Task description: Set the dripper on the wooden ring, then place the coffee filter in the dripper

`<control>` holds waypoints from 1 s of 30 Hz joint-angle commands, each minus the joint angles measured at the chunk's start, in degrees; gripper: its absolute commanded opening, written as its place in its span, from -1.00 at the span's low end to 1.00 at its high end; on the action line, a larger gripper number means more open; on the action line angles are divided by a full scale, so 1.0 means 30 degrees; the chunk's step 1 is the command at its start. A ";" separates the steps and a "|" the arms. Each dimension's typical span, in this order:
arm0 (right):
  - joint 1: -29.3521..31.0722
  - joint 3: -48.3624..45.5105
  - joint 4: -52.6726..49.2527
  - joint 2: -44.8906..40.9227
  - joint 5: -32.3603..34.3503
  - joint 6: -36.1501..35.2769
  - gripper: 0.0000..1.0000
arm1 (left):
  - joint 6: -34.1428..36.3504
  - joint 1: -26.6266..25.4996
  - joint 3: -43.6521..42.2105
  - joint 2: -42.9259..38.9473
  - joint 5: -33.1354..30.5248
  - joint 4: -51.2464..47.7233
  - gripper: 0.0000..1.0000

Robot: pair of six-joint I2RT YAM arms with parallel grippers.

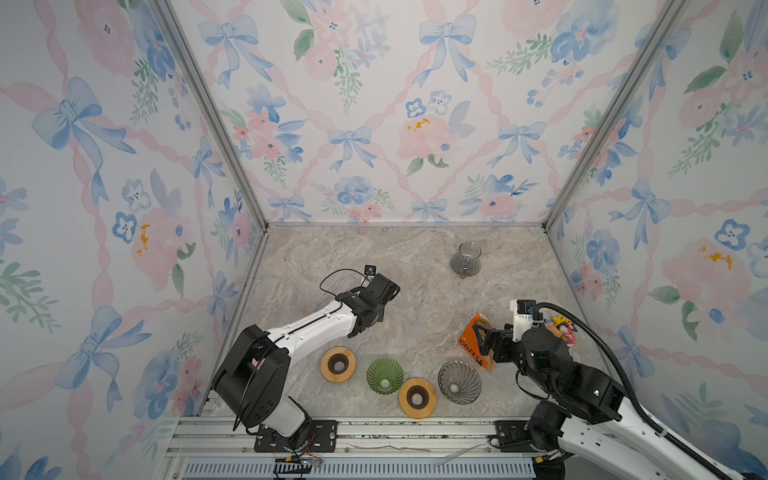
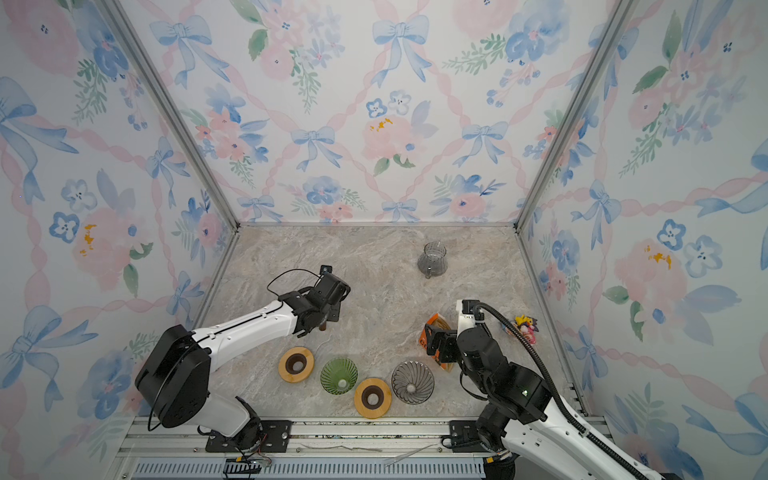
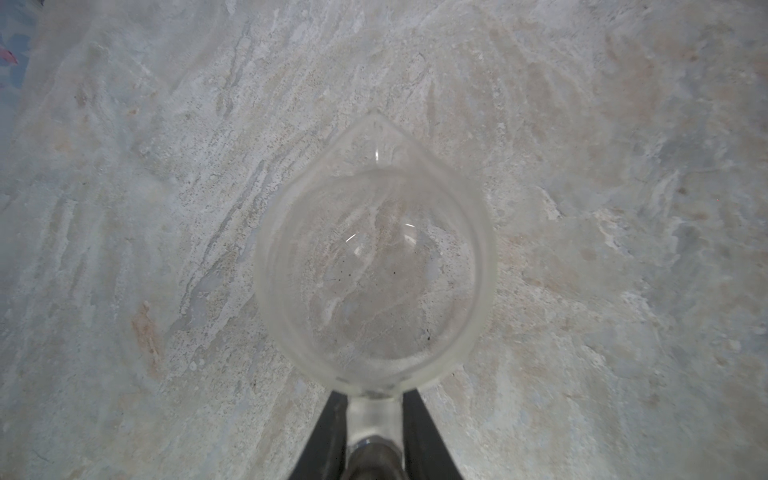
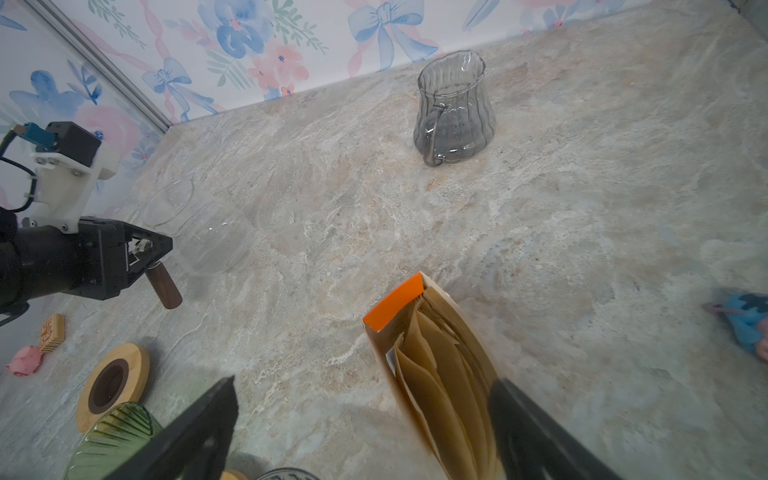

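Paper filters (image 4: pixel 440 382) within orange box

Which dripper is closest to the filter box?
The smoky grey dripper, right beside the orange filter box; the green dripper sits farther left.

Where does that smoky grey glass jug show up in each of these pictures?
Top view: grey jug far back on the table, right of middle.
Top view: same place.
Left wrist: absent; the clear jug in the left pincer is another one.
Right wrist: jug beyond the orange box, near the wall.
Landmark: orange box, nearer than the jug; missing from the left wrist.
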 commanded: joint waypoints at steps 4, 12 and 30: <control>0.0197 -0.0101 -0.0409 0.0073 -0.0102 -0.0294 0.94 | 0.0651 0.0463 0.0267 0.0249 0.0573 0.0668 -0.53; 0.0197 -0.0096 -0.0439 0.0017 -0.0169 -0.0170 0.93 | 0.0645 0.0637 0.0120 0.0344 0.1008 0.1142 -0.50; 0.0199 -0.0615 0.0045 -0.0514 -0.0154 0.0329 0.93 | -0.0172 0.0759 -0.0840 -0.1906 0.2389 0.1242 -0.16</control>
